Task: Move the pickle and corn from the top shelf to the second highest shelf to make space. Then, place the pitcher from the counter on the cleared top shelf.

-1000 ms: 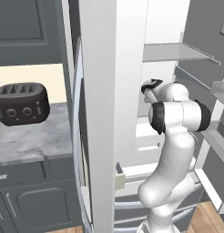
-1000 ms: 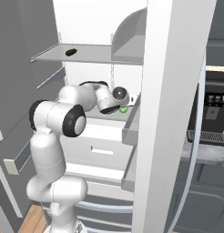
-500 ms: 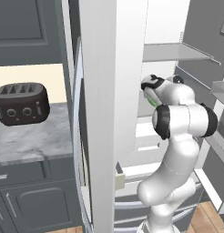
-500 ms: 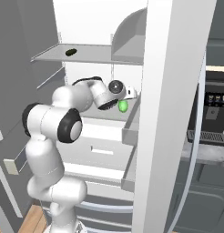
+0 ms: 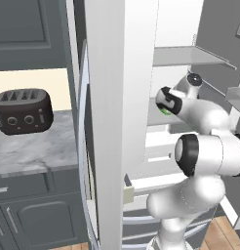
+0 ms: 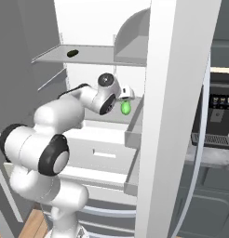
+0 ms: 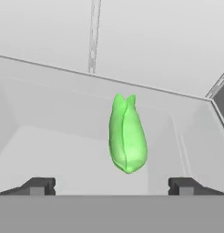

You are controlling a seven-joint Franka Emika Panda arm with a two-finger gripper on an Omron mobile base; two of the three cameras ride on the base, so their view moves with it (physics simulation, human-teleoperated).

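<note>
Dark fingertips of the white arm's end effector (image 7: 111,185) stand wide apart with nothing between them. Just beyond lies the small glossy green corn (image 7: 127,134), free on the pale grey second highest shelf (image 6: 134,109) inside the white cabinet. Above, the thin grey top shelf (image 6: 95,55) carries a small dark object (image 6: 72,53) near its left end. Far left, a black toaster (image 5: 23,111) sits on the grey-white marble tabletop (image 5: 36,152).
</note>
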